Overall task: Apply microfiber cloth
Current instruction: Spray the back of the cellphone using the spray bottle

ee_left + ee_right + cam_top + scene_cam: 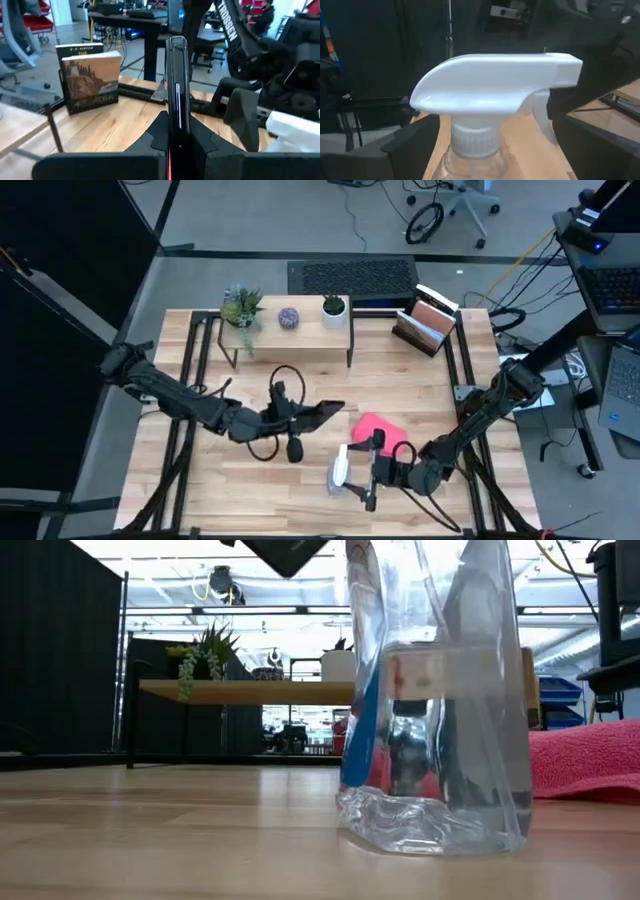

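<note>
The bright pink microfiber cloth lies crumpled on the wooden table right of centre, and shows at the right of the low view. My left gripper is shut on a black smartphone, which hangs above the table just left of the cloth. A clear spray bottle with a white trigger head stands on its base near the front edge. My right gripper is open. One finger stands on each side of the bottle's neck, with a gap showing on both sides. My left gripper pinches the smartphone's near end between its two fingers, one on each flat face. The fingers come level from the table's left and lie along the phone. The phone stands on edge, reaching out past the fingertips, lifted clear of the table.
A low wooden shelf with small potted plants stands at the far side. A rack with books is at the far right. Black cable loops lie by the left gripper. Bare wood lies at the front left.
</note>
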Tool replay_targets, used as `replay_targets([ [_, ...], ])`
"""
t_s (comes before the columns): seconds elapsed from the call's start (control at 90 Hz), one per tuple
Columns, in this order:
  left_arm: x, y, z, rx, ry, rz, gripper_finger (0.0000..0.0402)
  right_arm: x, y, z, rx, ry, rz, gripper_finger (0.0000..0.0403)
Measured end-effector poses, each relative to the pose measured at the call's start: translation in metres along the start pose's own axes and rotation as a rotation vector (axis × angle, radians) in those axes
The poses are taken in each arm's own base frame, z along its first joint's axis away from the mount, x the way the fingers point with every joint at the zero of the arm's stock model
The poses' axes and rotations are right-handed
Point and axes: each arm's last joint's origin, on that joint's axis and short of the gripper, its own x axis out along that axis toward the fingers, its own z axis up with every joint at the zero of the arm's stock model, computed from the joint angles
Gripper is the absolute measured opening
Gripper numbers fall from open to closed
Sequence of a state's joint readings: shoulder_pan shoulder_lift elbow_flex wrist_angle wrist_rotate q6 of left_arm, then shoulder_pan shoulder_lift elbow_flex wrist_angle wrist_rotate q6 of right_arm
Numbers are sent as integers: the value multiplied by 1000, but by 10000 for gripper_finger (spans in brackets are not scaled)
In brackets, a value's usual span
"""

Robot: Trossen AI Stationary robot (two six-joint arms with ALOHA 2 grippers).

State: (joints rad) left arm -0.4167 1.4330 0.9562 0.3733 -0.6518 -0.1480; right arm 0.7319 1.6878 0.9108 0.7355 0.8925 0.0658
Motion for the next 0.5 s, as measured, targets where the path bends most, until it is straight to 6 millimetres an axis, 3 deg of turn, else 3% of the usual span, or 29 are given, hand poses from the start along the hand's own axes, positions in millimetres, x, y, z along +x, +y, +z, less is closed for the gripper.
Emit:
replay_targets([
  [0.189,6,6,6,-2,-42,-24,11,5,-4,-1,21,5,-16,370],
  [0.5,31,11,-7,7,-57,-138,11,5,-3,0,-27,5,21,370],
])
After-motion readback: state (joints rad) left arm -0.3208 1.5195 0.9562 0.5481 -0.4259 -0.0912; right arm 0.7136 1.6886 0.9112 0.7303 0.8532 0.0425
